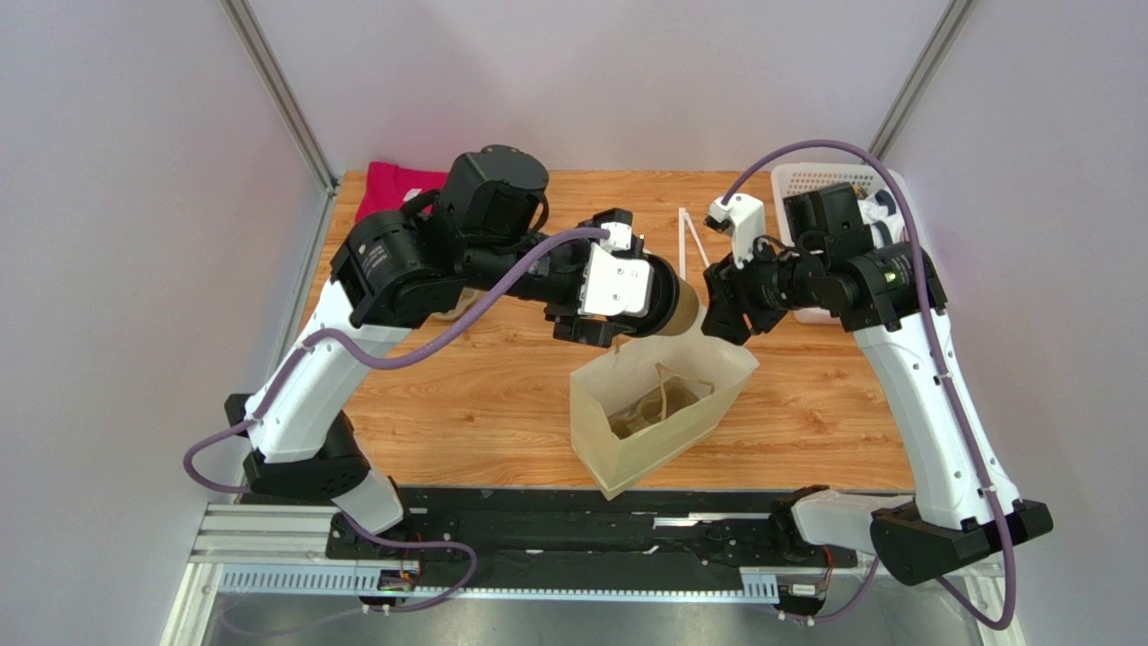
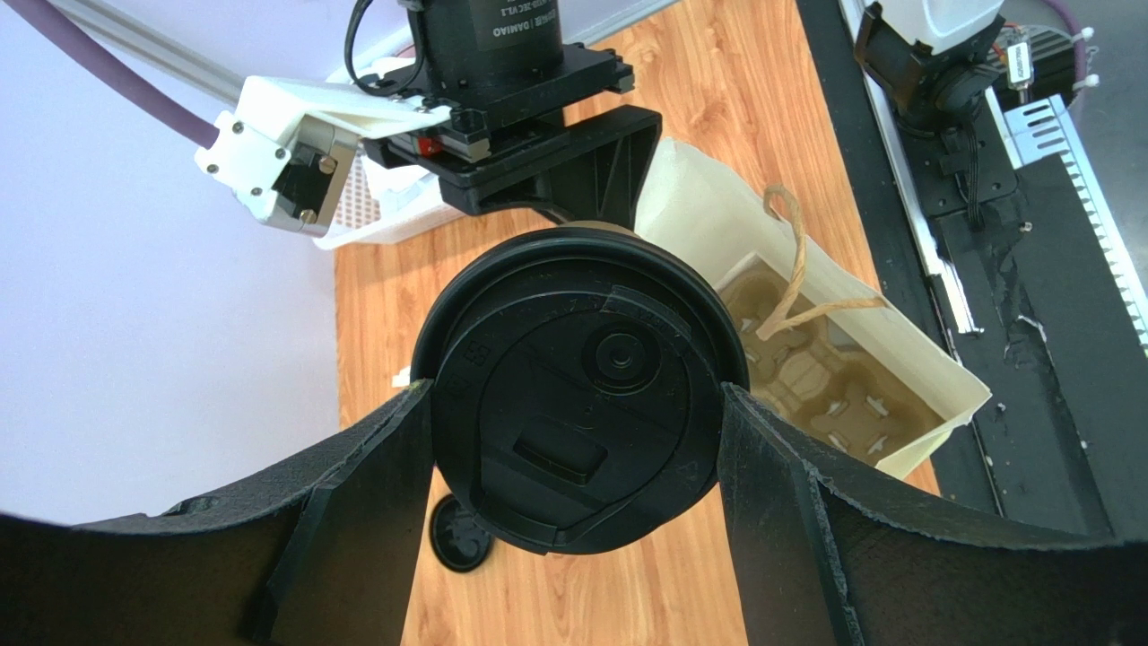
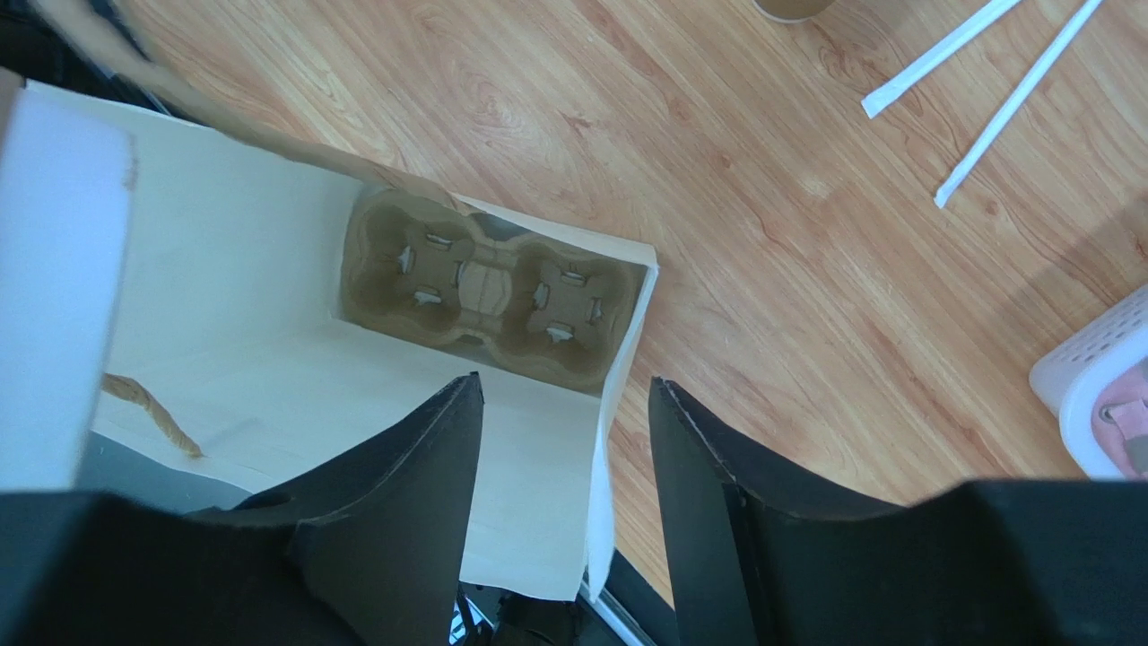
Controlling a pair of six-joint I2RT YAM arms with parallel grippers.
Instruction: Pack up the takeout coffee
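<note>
Presently we log: coffee (image 2: 539, 337), clamped in left claw (image 2: 577, 411), above the bag (image 1: 660, 431); right claw (image 3: 566, 397), parted, astride bag rim; bag upright on desk (image 1: 458, 390).

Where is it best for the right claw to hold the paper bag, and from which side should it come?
I would grip the paper bag by its top rim, coming from above with the right claw astride it: the wall is thin and upright, the mouth open.
</note>
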